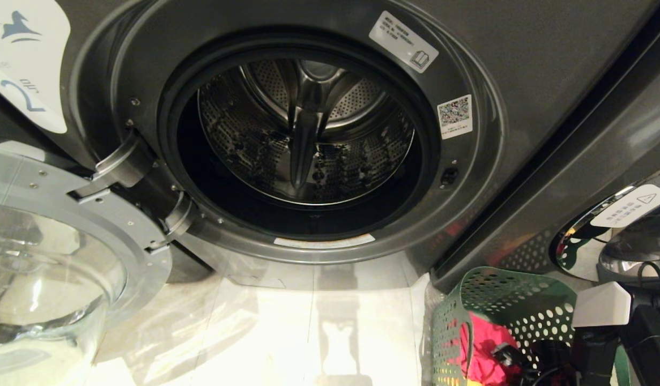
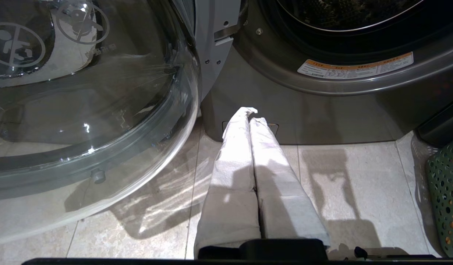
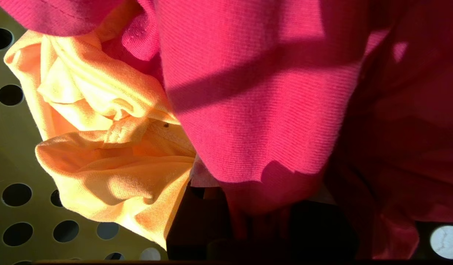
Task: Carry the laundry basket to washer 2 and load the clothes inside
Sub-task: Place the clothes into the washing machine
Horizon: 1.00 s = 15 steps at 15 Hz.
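Observation:
Washer 2 (image 1: 523, 64) stands ahead, dark grey, with its numbered label (image 1: 24, 64) at the upper left. Its glass door (image 1: 51, 257) is swung open to the left and the steel drum (image 1: 305, 134) holds nothing. The green perforated laundry basket (image 1: 501, 300) sits on the floor at the lower right. My right arm reaches down into it. There my right gripper (image 3: 259, 206) is buried in the clothes, shut on a fold of the magenta garment (image 3: 259, 92), which hides its fingers. The yellow-orange garment (image 3: 101, 147) lies bunched beside it. My left gripper (image 2: 252, 115) is shut and empty, low before the washer.
The open door (image 2: 82, 110) bulges out over the pale tiled floor (image 1: 308, 332) on the left. A second machine's chrome-rimmed door (image 1: 603, 236) with a white warning sticker stands at the right, just behind the basket. The basket's edge (image 2: 445, 198) also shows in the left wrist view.

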Tool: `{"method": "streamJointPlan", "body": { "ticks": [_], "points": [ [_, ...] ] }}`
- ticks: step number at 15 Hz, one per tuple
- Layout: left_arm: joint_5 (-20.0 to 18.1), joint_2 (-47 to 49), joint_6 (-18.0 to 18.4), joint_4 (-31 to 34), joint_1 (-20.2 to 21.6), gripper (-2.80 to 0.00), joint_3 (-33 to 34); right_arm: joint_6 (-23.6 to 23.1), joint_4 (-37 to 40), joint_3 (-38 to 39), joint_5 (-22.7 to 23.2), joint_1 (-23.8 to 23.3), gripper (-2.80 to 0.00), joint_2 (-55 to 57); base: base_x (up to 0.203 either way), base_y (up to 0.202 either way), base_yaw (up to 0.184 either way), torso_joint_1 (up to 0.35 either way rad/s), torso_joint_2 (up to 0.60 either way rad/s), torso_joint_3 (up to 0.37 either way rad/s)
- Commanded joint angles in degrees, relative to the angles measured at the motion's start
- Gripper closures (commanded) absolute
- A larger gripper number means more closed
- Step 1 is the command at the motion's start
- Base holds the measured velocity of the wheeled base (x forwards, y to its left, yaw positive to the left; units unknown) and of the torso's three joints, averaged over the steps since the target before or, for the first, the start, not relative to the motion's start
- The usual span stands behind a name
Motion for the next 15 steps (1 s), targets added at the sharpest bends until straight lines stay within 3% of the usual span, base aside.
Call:
{"method": "streamJointPlan", "body": {
  "ticks": [1, 15],
  "points": [
    [0.0, 0.0, 0.0, -0.1, 0.0, 0.0, 2.3, -0.2, -0.4, -0.1, 0.2, -0.1, 0.0, -0.2, 0.0, 0.0, 0.0, 0.0, 0.0, 0.0],
    [0.0, 0.0, 0.0, -0.1, 0.0, 0.0, 2.3, 0.1, -0.2, -1.3, 0.2, -0.1, 0.0, -0.3, 0.0, 0.0, 0.0, 0.0, 0.0, 0.0]
  ]
}}
